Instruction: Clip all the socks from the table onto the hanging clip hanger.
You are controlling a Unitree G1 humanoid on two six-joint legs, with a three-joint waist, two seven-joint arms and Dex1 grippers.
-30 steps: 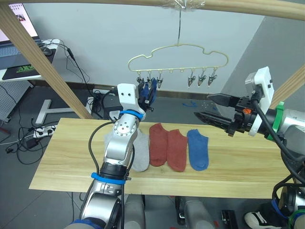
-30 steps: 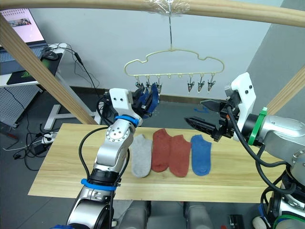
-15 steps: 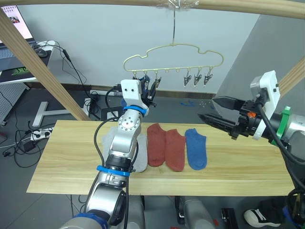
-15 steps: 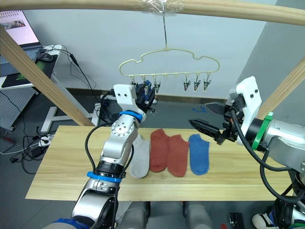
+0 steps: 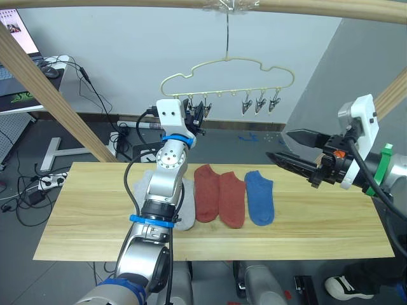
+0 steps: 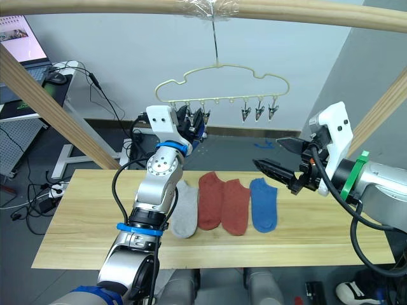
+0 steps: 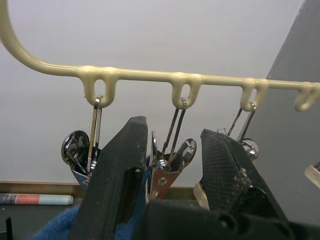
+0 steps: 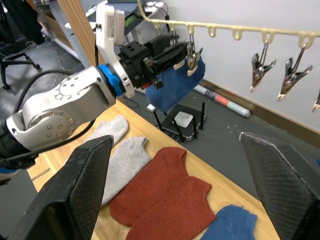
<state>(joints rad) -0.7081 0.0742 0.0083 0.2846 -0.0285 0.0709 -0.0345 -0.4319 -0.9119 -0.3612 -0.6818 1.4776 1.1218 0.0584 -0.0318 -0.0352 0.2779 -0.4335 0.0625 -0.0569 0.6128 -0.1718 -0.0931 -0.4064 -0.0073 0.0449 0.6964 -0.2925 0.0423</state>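
Note:
The pale yellow clip hanger (image 5: 229,63) hangs by its hook from the top pole. My left gripper (image 5: 198,117) is raised to the hanger's left clips, open, with one metal clip (image 7: 167,162) between its fingers. A blue sock (image 8: 175,85) hangs there, against the left finger; whether the clip grips it I cannot tell. On the table (image 5: 89,216) lie two grey socks (image 5: 184,206), (image 5: 141,184), two rust-red socks (image 5: 206,200), (image 5: 233,200) and a blue sock (image 5: 259,197). My right gripper (image 5: 276,144) hovers open and empty above the table, right of the blue sock.
Slanted wooden poles (image 5: 44,82) and a top pole (image 5: 127,3) frame the table. Three free clips (image 5: 257,105) hang on the hanger's right side. A desk with a laptop (image 5: 16,57) and floor cables (image 5: 38,181) lie behind on the left.
My left gripper has stayed with the blue sock at the hanger's left clips. The right gripper stays open at about the same spot. The camera has shifted a little.

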